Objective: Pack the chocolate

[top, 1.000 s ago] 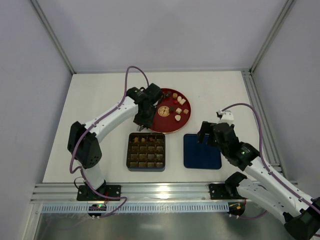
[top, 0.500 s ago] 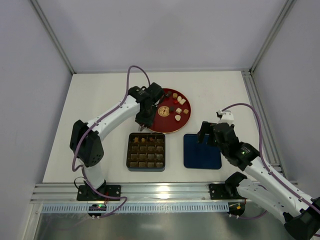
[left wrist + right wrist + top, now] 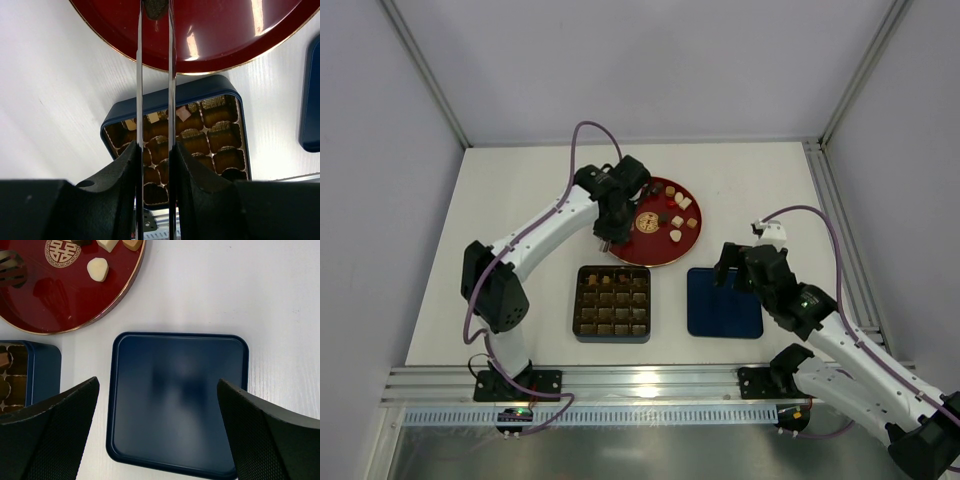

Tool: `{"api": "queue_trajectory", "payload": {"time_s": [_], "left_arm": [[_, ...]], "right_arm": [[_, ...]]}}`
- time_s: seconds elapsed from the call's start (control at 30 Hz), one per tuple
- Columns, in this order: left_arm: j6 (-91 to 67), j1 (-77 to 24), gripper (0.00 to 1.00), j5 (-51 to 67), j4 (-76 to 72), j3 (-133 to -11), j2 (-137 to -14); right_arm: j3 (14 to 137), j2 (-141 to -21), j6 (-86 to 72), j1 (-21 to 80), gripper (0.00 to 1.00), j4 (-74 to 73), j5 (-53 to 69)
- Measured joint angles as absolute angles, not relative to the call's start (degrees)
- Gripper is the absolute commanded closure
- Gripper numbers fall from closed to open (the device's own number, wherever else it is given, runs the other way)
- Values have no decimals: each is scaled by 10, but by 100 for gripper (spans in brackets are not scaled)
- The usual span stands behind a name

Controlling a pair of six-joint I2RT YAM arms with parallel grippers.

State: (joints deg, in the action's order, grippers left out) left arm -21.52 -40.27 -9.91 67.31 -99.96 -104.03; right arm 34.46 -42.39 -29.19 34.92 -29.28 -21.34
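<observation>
The right gripper (image 3: 159, 440) hangs spread wide over the dark blue square lid (image 3: 177, 400). Past the partly filled dark blue compartment box (image 3: 165, 100), the left gripper (image 3: 156, 12) pinches a small dark brown chocolate cube (image 3: 156, 5) over the glossy red round plate (image 3: 215, 35) — probably light and easily crushed, so squeeze its flat sides gently.

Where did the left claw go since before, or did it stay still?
Yes, it moved. The left gripper slid slightly away from the blue box, toward the red plate, pinching a chocolate.

Dark red plate (image 3: 655, 253), gold emblem (image 3: 63, 251), navy lid (image 3: 177, 402), brown and cream chocolate (image 3: 97, 269).
</observation>
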Motion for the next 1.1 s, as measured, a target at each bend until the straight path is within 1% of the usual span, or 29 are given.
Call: {"api": "queue_trajectory", "payload": {"time_s": [0.47, 1.1], "left_arm": [[-216, -408, 72, -83, 693, -1004, -1025], [-235, -473, 71, -79, 732, -992, -947]], "right_arm": [[345, -430, -292, 349, 0, -286, -213], [345, -431, -292, 349, 0, -283, -213]]}}
